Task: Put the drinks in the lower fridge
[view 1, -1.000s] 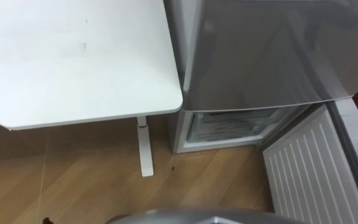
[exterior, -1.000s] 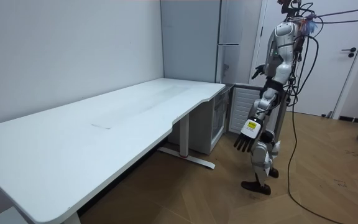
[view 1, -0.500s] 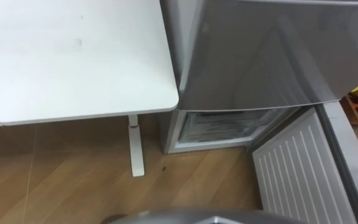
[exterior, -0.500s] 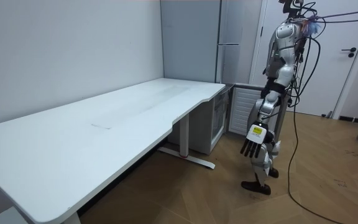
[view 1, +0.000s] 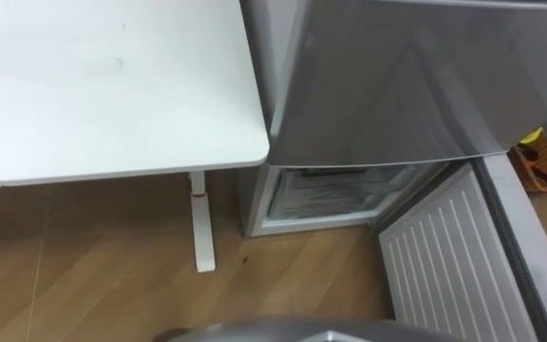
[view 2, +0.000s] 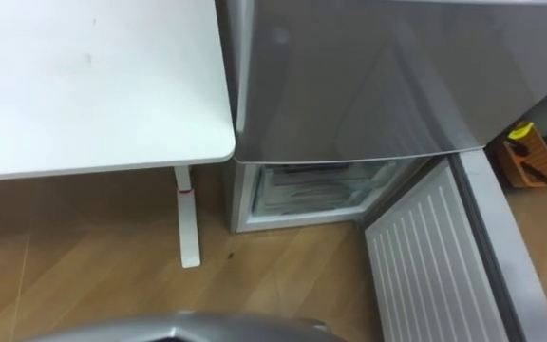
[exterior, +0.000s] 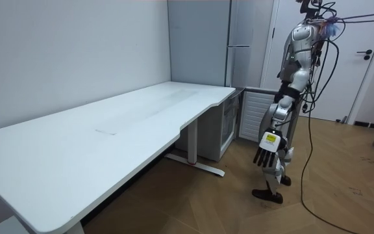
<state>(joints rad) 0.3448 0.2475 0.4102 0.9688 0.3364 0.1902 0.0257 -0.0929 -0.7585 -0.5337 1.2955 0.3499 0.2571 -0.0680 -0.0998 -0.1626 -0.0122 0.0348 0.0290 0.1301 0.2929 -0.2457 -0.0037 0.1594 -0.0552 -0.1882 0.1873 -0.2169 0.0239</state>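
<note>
The grey fridge (view 1: pixel 397 85) stands straight ahead of me, and I stand upright facing it on the wooden floor. Its lower compartment (view 1: pixel 340 195) is open, with pale shelves or drawers inside. The lower door (view 1: pixel 444 256) is swung out to the right, its ribbed white inner side facing left. In the room view my left hand (exterior: pixel 265 151) hangs beside my thigh, fingers straight and pointing down, holding nothing.
A white table (view 1: pixel 112 85) fills the left, its corner close to the fridge, on a white leg (view 1: pixel 200 223). A small orange and yellow object (view 1: pixel 537 157) sits on the floor right of the fridge. A white room door (exterior: pixel 362 58) is behind me.
The eye view has shifted a little, so table and fridge sit further left. My left arm has swung back closer to my leg. The hand raised near my chest has moved out of sight.
</note>
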